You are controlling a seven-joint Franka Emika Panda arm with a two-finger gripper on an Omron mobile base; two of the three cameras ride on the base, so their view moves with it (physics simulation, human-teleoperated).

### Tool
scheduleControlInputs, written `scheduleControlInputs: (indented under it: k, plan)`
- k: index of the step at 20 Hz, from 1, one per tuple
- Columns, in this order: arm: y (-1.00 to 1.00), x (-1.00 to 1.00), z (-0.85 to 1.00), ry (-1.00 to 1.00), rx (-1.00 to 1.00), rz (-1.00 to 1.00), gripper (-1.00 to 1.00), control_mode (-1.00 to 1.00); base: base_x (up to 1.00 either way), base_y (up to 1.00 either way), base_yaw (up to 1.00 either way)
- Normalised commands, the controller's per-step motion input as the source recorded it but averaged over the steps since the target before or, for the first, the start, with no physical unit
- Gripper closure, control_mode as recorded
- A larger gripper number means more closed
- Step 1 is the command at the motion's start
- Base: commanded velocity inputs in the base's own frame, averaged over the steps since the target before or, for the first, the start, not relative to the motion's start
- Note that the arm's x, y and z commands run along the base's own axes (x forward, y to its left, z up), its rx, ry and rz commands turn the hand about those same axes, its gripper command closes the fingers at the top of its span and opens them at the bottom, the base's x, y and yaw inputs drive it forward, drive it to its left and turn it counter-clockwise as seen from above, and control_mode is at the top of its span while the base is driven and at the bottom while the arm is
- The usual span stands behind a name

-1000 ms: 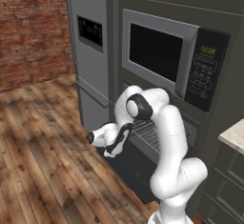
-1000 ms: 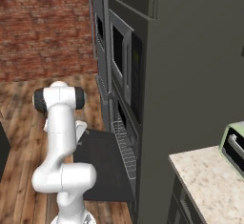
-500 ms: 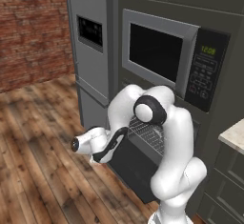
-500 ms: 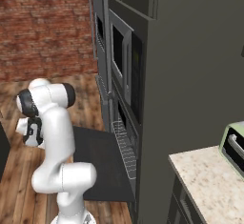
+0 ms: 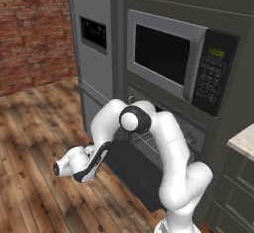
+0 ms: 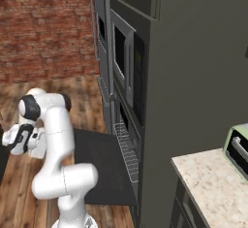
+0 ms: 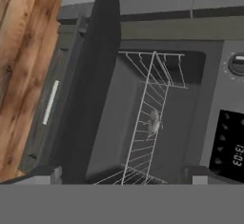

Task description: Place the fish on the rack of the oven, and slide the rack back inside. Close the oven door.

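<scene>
Showing small grey fish [image 7: 153, 121] lying on pulled-out silver wire rack [image 7: 145, 123] above lowered dark oven door [image 6: 99, 166]; gripper [image 5: 84, 175] released, empty, clear left of door for pushing rack inward.

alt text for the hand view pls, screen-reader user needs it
Seen rolled sideways from the robot's hand camera, the oven stands open with its dark oven door folded down. The silver wire rack is pulled partway out, and a small grey fish lies on it. Wooden floor shows at the left.

glossy white rounded arm segments, dark joint caps
</scene>
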Motion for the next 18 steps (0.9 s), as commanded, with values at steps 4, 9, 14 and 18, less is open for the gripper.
scheduleControlInputs:
  k: [4, 9, 14, 18]
  plan:
    - [0.55, 0.00, -0.90, -0.12, -0.41, -0.13, -1.00, -1.00, 0.00, 0.00, 0.00]
    - [0.14, 0.27, -0.76, -0.12, -0.37, -0.20, -1.00, -1.00, 0.00, 0.00, 0.00]
    - [0.00, 0.64, -0.62, -0.09, -0.31, -0.28, -1.00, -1.00, 0.00, 0.00, 0.00]
    - [0.00, 0.67, -0.65, -0.07, -0.29, -0.32, -1.00, -1.00, 0.00, 0.00, 0.00]
